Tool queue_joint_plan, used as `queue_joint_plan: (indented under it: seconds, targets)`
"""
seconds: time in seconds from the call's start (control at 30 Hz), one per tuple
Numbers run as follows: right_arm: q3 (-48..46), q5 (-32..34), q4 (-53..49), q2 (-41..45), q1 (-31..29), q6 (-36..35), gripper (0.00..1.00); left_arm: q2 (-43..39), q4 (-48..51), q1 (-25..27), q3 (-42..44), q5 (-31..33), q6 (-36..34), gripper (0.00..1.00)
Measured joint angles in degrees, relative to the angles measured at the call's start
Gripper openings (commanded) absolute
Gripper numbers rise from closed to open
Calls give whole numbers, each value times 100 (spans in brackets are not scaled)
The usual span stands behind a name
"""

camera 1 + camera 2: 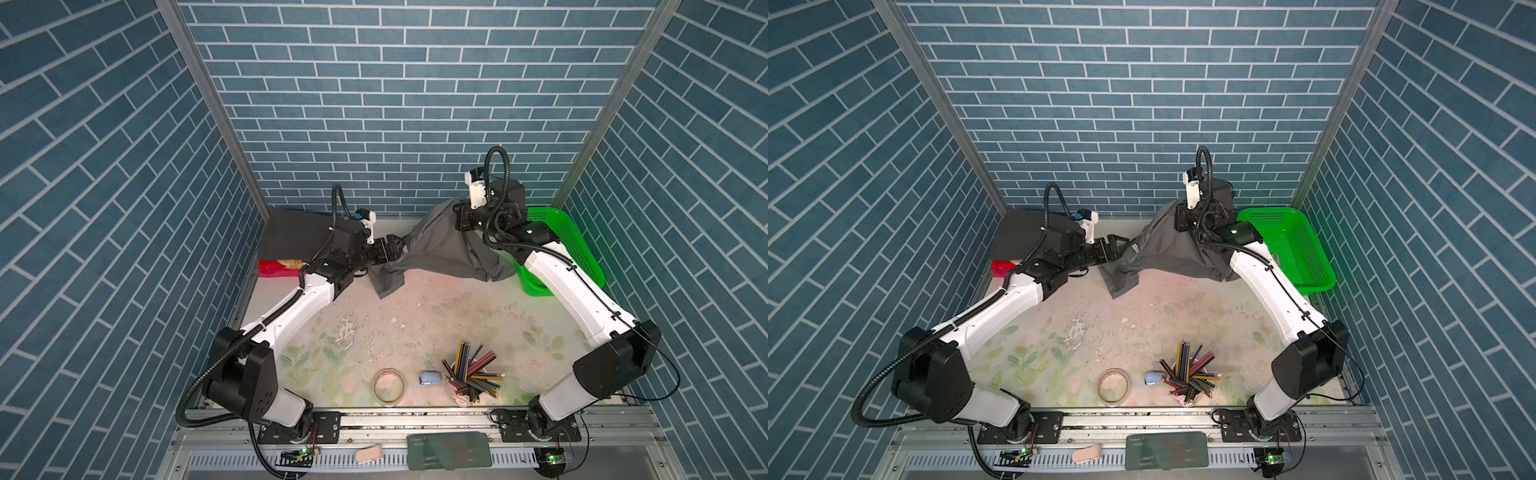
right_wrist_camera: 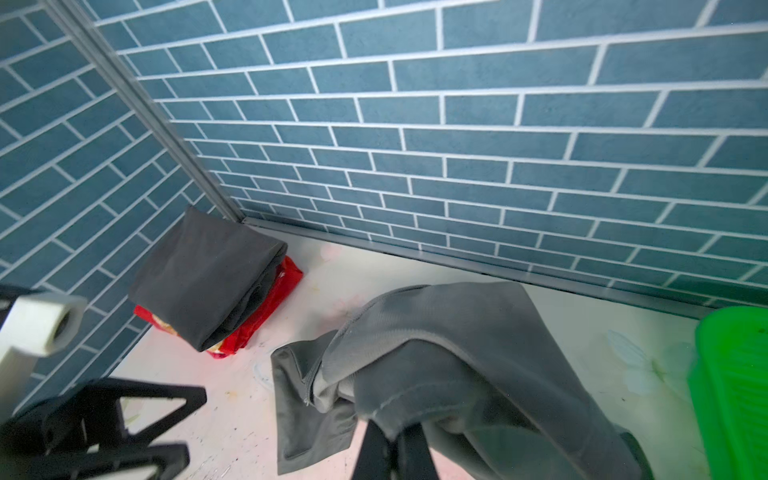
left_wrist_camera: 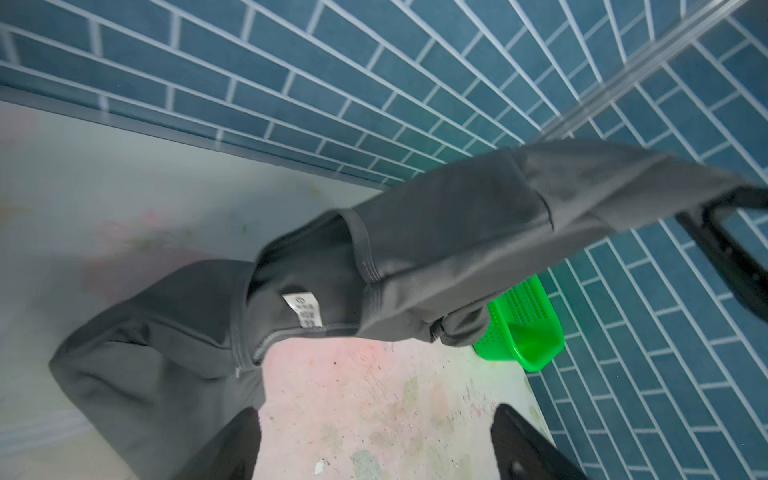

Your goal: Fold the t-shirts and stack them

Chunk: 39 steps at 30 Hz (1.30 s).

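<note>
Halfway, I reckon: the charcoal shirt [image 2: 208, 270] sits folded in the worktop's [image 1: 415, 316] back left corner. My right end effector [image 2: 395, 432] pinches the grey shirt [image 1: 440, 245], which dangles unfolded near the basket [image 1: 577, 249]. The left end effector [image 3: 376, 409] is spread wide beside it.

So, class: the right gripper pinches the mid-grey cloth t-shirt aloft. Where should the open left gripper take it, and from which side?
Probably the shoulder beside the ribbed collar, approached level from the left in both top views: the mid-grey cloth t-shirt sags from the right gripper towards the left gripper, whose open jaws face that edge.
</note>
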<state>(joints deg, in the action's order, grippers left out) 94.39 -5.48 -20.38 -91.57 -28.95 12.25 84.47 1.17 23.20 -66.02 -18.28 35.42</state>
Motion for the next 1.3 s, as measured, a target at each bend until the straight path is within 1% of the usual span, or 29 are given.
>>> queue_joint_plan:
  seconds: [0.1,0.17,0.27,0.43,0.47,0.53,0.6,0.63,0.67,0.77,0.83,0.93,1.03,1.13,1.17,1.23,1.27,1.3]
  targets:
    - [-481,-291,109,-94,-155,-7,0,-20,2,-391,267,-31,63,89]
    - [-970,-433,127,-151,-214,0,0,-20,72,-516,437,-46,81,89]
    - [-1744,-529,66,-192,-282,52,0,-20,170,-533,584,-98,83,89]
    - [-2599,-315,-146,-83,-245,101,0,33,153,-529,608,-199,127,89]
    - [-2756,-284,-188,-2,-216,98,7,76,122,-529,608,-225,149,89]
    - [-2966,-278,-236,131,-175,122,27,199,63,-527,608,-262,212,89]
    - [-3121,-326,-332,269,-131,103,50,326,24,-498,608,-278,256,89]
    - [-3167,-374,-365,332,-92,83,58,367,22,-485,608,-282,269,89]
    - [-3220,-463,-389,420,-31,101,65,424,20,-452,608,-282,278,89]
    - [-3346,-780,-358,745,245,140,81,564,9,-323,605,-284,308,89]
    - [-3373,-931,-260,975,527,192,86,675,0,-190,603,-282,337,89]
    - [-3298,-1008,-125,1012,817,236,88,813,11,-7,579,-282,361,89]
    - [-3077,-1097,-105,603,892,247,88,935,28,149,518,-278,376,89]
    - [-3010,-1263,20,31,887,282,88,979,35,197,507,-275,387,89]
    - [-3014,-1318,39,-181,885,295,86,981,44,203,507,-269,387,89]
    - [-3021,-1397,83,-498,863,330,78,981,72,212,496,-254,387,89]
    - [-3034,-1427,114,-621,852,369,71,981,74,219,492,-249,385,89]
    - [-3056,-1456,160,-728,831,404,62,981,87,223,487,-245,385,89]
